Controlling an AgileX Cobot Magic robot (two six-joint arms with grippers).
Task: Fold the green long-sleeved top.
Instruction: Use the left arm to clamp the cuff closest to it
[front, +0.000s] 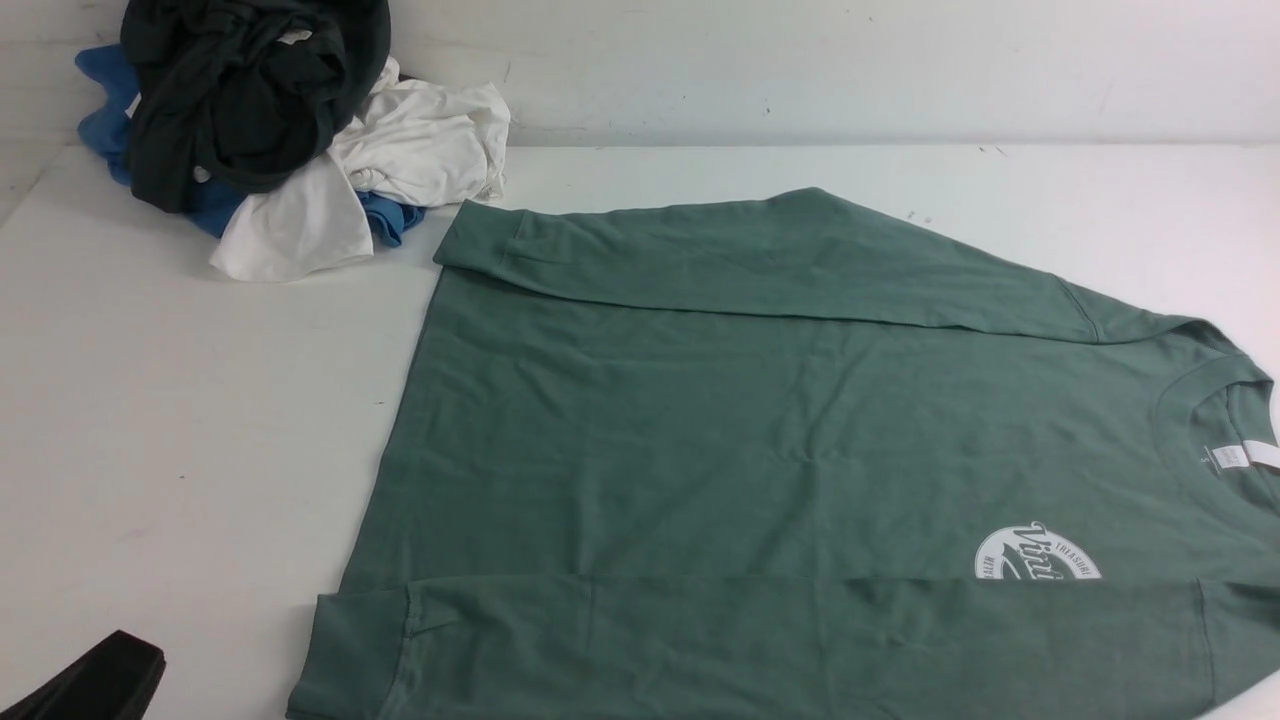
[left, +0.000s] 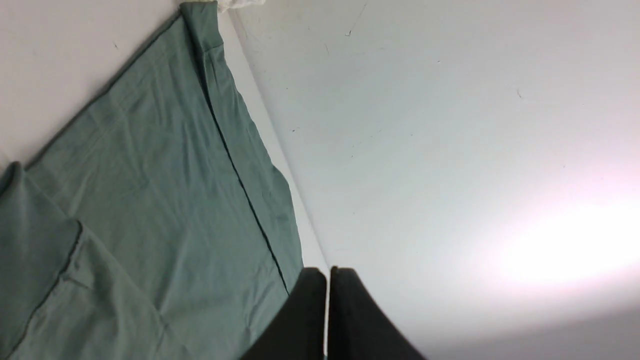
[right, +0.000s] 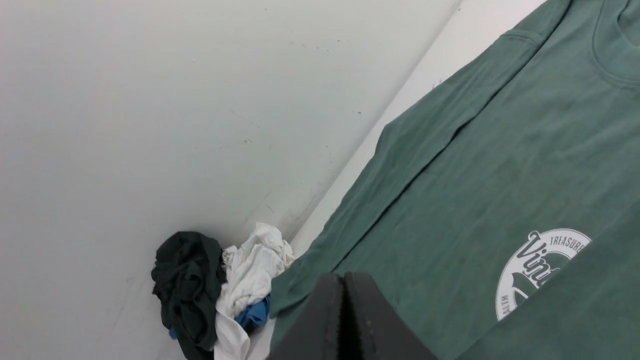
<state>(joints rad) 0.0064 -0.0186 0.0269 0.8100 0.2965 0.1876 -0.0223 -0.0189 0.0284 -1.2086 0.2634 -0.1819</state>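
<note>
The green long-sleeved top (front: 760, 430) lies flat on the white table, neck to the right, hem to the left, white round logo (front: 1037, 553) near the front. Both sleeves are folded in over the body, one along the far edge, one along the near edge. In the front view my left gripper (front: 100, 680) shows at the bottom left corner, off the cloth. The left wrist view shows the left gripper (left: 327, 270) shut and empty beside the top (left: 150, 200). My right gripper (right: 344, 276) is shut and empty above the top (right: 475, 175); the front view does not show it.
A heap of black (front: 240, 90), white (front: 400, 150) and blue (front: 105, 100) garments sits in the far left corner against the white back wall (front: 850, 70). The pile also shows in the right wrist view, black garment (right: 187, 280) beside white garment (right: 250, 275).
</note>
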